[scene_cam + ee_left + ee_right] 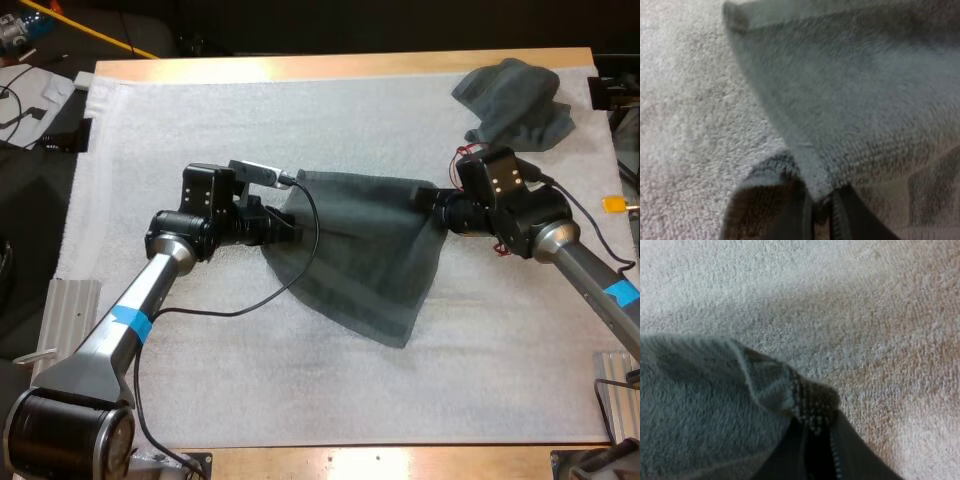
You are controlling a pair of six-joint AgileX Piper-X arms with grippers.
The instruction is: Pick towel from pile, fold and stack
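Grey-green towel (368,252) stretched between left hand (294,231) and right hand (427,200), each pinching corner (mat (300,120) beneath).

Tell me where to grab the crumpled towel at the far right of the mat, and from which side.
Pinch the raised fold on top of the crumpled towel, coming straight down from above: it lies bunched in a heap, so a ridge probably offers cloth on both sides. The right gripper, nearer, is shut on the spread towel.
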